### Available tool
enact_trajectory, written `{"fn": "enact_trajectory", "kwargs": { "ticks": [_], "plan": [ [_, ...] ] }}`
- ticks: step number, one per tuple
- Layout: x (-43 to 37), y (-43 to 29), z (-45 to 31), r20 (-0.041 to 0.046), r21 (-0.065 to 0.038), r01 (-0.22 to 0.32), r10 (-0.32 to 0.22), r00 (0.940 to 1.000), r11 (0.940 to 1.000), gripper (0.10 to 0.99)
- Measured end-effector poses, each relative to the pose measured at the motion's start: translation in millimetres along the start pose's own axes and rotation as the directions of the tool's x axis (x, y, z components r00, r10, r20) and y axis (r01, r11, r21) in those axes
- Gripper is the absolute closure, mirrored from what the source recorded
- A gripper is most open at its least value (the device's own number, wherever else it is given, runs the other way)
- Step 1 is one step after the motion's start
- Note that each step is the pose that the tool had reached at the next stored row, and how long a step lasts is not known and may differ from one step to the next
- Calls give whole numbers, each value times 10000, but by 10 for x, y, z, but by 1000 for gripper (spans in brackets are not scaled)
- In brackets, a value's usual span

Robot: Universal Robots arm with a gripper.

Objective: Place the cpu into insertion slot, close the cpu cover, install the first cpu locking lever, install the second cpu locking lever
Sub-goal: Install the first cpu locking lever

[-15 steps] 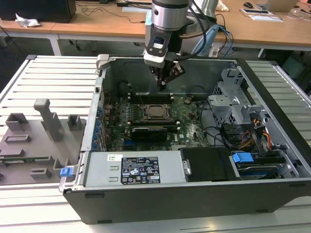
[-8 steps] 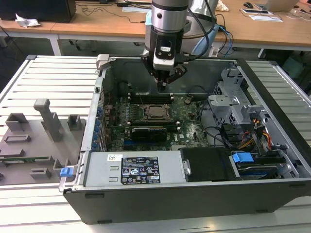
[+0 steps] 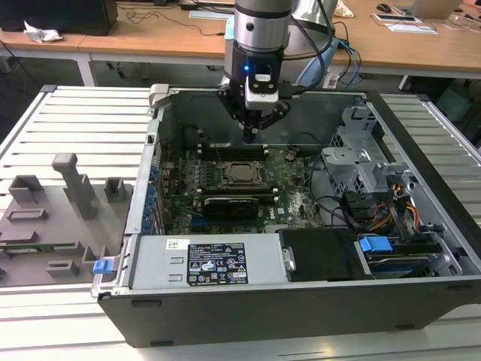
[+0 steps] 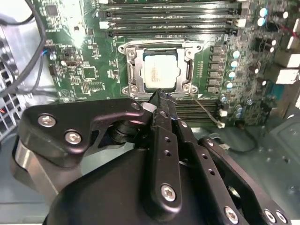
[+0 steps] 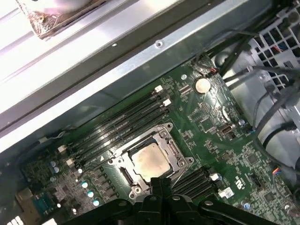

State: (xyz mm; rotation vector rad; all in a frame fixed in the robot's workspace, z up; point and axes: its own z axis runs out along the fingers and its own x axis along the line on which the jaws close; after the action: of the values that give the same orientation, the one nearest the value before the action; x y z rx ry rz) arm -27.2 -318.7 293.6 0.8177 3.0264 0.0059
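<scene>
Black sheet metal is forming the open computer case point(image 3: 263, 316), the largest thing here, and the gripper point(image 3: 250, 134) is hanging inside it from above. A green motherboard point(image 3: 293, 188) is lying flat under the gripper. Nearer to the case's front wall and well apart from the gripper, a grey power supply point(image 3: 150, 263) is carrying a black and white label point(image 3: 216, 265) with small print and symbols.

The gripper's two black fingers are pressed together into one narrow tip, and nothing is sitting between them. In both wrist views the tip point(image 4: 159, 96) point(image 5: 159, 180) is pointing down at the board.

Long dark memory slots point(image 4: 168, 18) point(image 5: 117, 124) are running in rows on the far side of the socket from the fingertips.

The cpu cover point(image 4: 132, 70) point(image 5: 174, 151), a thin silvery frame, is lying flat around the chip, just below the tip. I cannot tell how the locking levers are standing.

The cpu point(image 4: 159, 70) point(image 5: 150, 161) point(image 3: 240, 173) is sitting in its slot inside the cover's square window, near the closed fingertips and apart from them. Its dull silver top is bearing faint print that I cannot make out.
</scene>
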Motion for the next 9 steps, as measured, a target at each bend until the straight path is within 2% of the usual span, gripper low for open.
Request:
{"fn": "enact_trajectory", "kwargs": {
  "ticks": [5, 9],
  "plan": [
    [0, 0, 4, -5, -5, 816, -816, 9967, 9967, 980],
    [0, 0, 7, -8, -9, 1549, -1549, 9879, 9879, 980]
  ]
}}
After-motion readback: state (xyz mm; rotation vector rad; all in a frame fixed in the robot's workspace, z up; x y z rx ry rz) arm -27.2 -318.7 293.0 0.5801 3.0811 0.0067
